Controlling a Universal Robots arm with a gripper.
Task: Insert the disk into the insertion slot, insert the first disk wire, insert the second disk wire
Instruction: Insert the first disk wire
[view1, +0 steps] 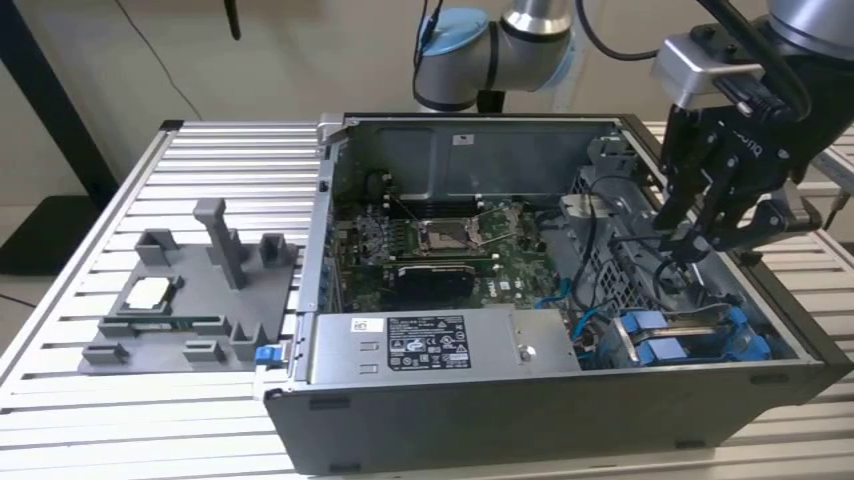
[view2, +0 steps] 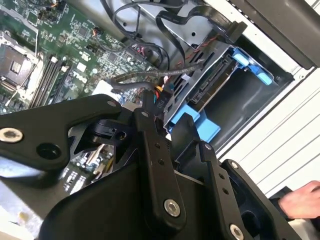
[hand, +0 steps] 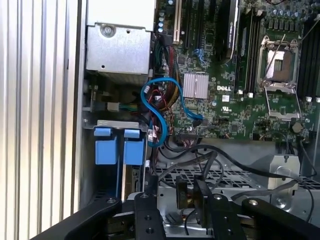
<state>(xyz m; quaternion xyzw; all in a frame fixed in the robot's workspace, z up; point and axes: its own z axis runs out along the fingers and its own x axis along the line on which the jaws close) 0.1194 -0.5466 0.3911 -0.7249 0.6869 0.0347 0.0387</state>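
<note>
already the disk (view2: 207, 87) fills the insertion slot (view2: 220, 50); gripper (hand: 194, 190) grips wire (view2: 150, 75)

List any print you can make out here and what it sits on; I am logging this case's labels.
White sticker on the power-supply box: print too small to read.
Motherboard: a white brand mark, not quoted; remaining lettering too small.
Black connector: short white code, too blurred to read.
</note>
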